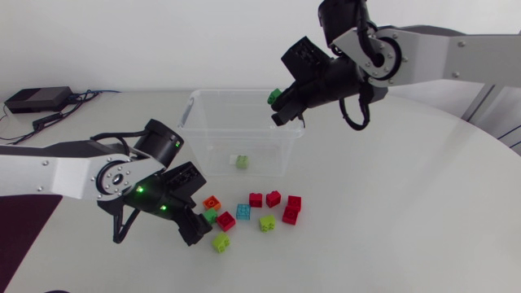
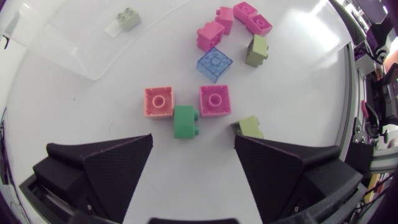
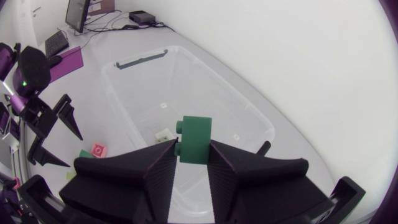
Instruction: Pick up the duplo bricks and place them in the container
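At the left, the left arm point(image 1: 73, 175) comes in low over the worktop point(image 1: 391, 212). The left jaws are spread and hold nothing. In the left wrist view the dark green brick point(image 2: 185, 122) lies just ahead of the gap between them. The lime brick point(image 2: 250, 127) lies close to the tip of one finger. Just behind the dark green brick sit the orange brick point(image 2: 158, 101) and a red brick point(image 2: 215, 100). The blue brick point(image 2: 214, 64) and the other loose bricks are further ahead.

I judge that this arm prepares a grasp. It should centre the gap on the dark green brick first, otherwise the finger may push the lime brick away.

In the middle stands the clear container point(image 1: 189, 114), with one pale green brick point(image 1: 242, 162) already on its floor.

At the right, the right arm point(image 1: 456, 57) is raised, and the right jaws are pinching a green brick point(image 3: 194, 139) from two sides. In the head view this brick point(image 1: 274, 96) hangs close to the container's far right rim. The right wrist view shows the inside of the container below it.

The step in hand is probably the release. To do it well, the arm should bring the brick well inside the walls and somewhat lower. Only then should the jaws spread, so the brick neither hits the rim nor bounces out.
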Robot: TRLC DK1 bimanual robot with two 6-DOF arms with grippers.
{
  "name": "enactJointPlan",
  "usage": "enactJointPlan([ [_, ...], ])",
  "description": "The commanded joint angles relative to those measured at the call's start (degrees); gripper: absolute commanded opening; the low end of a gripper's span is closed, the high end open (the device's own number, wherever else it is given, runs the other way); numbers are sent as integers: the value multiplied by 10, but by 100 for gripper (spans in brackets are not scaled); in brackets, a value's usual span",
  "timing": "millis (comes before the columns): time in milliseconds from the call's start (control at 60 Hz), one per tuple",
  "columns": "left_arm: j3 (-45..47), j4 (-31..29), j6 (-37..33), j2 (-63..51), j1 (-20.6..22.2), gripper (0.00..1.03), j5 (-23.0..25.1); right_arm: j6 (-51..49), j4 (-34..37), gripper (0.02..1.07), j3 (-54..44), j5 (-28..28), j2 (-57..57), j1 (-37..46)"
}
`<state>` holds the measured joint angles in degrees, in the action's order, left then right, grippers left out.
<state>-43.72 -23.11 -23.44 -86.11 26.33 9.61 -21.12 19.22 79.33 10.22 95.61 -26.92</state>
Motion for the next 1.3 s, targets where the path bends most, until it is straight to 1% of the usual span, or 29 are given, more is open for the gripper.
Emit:
enactJointPlan([
  [0, 17, 15, -12, -16, 7, 91, -11, 16, -11, 24, 31, -6, 30, 1],
  [50, 17, 26, -12, -24, 10, 91, -16, 18, -11, 26, 43, -6, 45, 1],
  [67, 17, 29, -13, -26, 11, 90, -17, 20, -12, 28, 44, -8, 49, 0],
  [83, 17, 29, -12, -27, 11, 90, -17, 21, -15, 32, 46, -10, 54, 0],
  [100, 17, 38, -12, -33, 11, 87, -19, 21, -16, 37, 48, -11, 56, -1],
  [117, 17, 40, -13, -36, 11, 86, -19, 24, -19, 45, 49, -14, 62, -1],
  [133, 17, 42, -13, -38, 11, 85, -19, 25, -20, 50, 50, -16, 63, -1],
  [200, 15, 61, -13, -57, 11, 85, -22, 28, -23, 87, 53, -21, 73, -1],
  [233, 14, 64, -15, -63, 11, 83, -27, 28, -23, 94, 51, -23, 74, -1],
  [250, 14, 72, -18, -71, 11, 81, -30, 28, -23, 95, 50, -23, 73, -1],
  [367, 5, 85, -21, -93, 11, 79, -33, 28, -28, 97, 17, -23, 29, -1],
  [383, 3, 87, -22, -99, 11, 75, -33, 28, -31, 97, 10, -23, 21, -1],
  [400, 2, 87, -22, -100, 11, 74, -33, 28, -37, 97, -2, -22, 5, -1],
  [433, 0, 91, -22, -108, 11, 65, -33, 28, -41, 97, -22, -22, -19, -2],
  [450, 0, 93, -23, -108, 11, 64, -33, 27, -41, 97, -31, -22, -30, -3],
  [467, -1, 96, -23, -112, 11, 58, -33, 25, -41, 97, -41, -21, -43, -4],
  [500, -3, 97, -23, -115, 11, 51, -33, 21, -40, 97, -63, -19, -69, -8],
  [533, -6, 98, -23, -117, 11, 39, -33, 17, -37, 97, -95, -16, -104, -10],
  [550, -6, 99, -22, -117, 11, 38, -33, 16, -36, 97, -102, -15, -112, -10],
  [583, -6, 105, -22, -117, 11, 29, -33, 14, -32, 97, -131, -7, -142, -11],
  [683, -4, 110, -25, -117, 12, 26, -33, -1, -16, 97, -199, 14, -209, -11],
  [750, 2, 115, -28, -113, 14, 25, -32, -12, -1, 97, -262, 25, -263, -11],
  [850, 11, 114, -28, -89, 13, 23, -32, -24, 17, 97, -326, 32, -307, -13],
  [933, 21, 111, -31, -62, 9, 23, -32, -37, 20, 97, -368, 32, -318, -13],
  [983, 22, 101, -35, -42, 4, 23, -31, -50, 18, 97, -393, 31, -318, -11],
  [1017, 22, 82, -38, -13, -2, 23, -30, -59, 12, 97, -406, 31, -315, -9],
  [1083, 23, 62, -39, 26, -7, 23, -30, -75, -4, 97, -423, 31, -300, 4],
  [1150, 18, 33, -41, 73, -8, 23, -29, -103, -37, 97, -437, 39, -253, 35],
  [1283, -11, -7, -39, 134, -10, 23, -29, -124, -86, 97, -431, 43, -169, 63],
])
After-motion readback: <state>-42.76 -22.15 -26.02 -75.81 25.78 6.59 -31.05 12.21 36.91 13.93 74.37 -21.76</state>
